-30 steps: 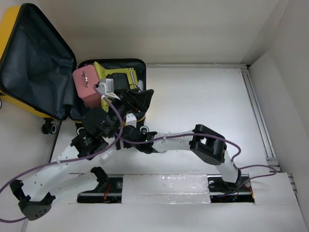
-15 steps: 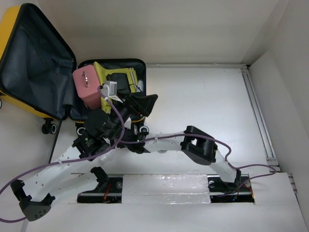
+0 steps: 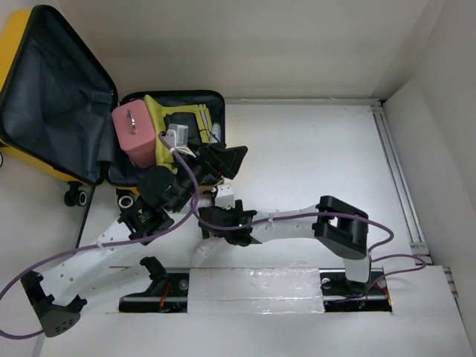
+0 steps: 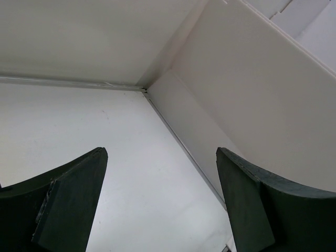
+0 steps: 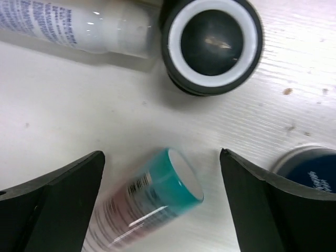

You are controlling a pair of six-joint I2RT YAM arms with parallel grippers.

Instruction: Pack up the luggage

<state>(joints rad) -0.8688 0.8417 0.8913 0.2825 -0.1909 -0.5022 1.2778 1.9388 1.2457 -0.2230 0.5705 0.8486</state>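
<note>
Luggage (image 3: 67,111) open, beyond left claw (image 3: 223,160)

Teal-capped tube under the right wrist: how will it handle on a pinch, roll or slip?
The teal-capped tube lies on its side, round-bodied, so it probably rolls if nudged. Its glossy label shows glare, so it may slip. The right gripper is open, jaws either side of it, not touching.

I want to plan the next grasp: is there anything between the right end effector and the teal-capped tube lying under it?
Nothing visible. The right end effector is open, and the teal-capped tube lies on the table directly between its fingers, unobstructed.
</note>
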